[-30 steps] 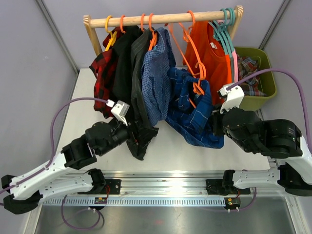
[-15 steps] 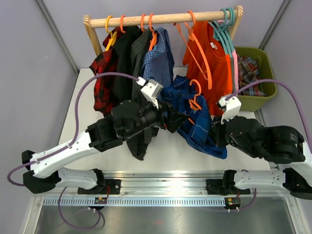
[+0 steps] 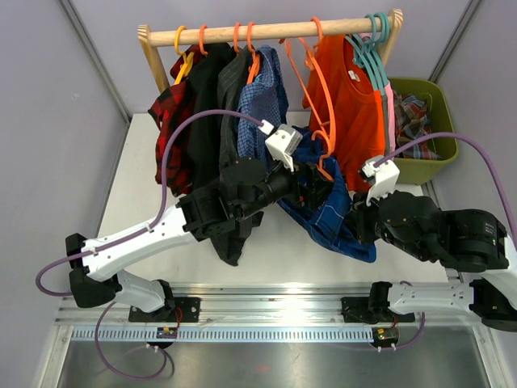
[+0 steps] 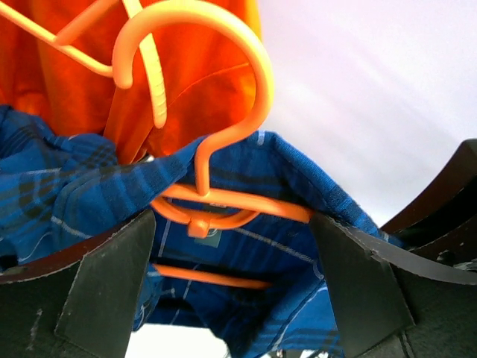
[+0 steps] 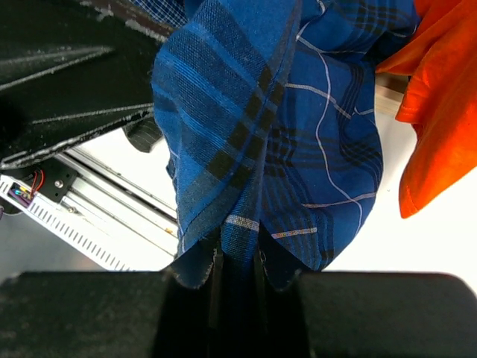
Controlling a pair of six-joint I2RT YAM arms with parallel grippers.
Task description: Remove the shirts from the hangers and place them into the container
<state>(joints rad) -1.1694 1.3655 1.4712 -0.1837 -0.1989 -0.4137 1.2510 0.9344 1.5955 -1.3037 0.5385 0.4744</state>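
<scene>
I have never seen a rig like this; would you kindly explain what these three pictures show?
Two robot arms are bolted at the near edge of a table. One picture looks down from above; the other two come from cameras on the wrists. A wooden rail carries shirts on hangers; a green basket stands at the right. The right end effector is shut on the dark blue plaid shirt. The left end effector is open, its fingers either side of that shirt's orange hanger, not gripping it.
</scene>
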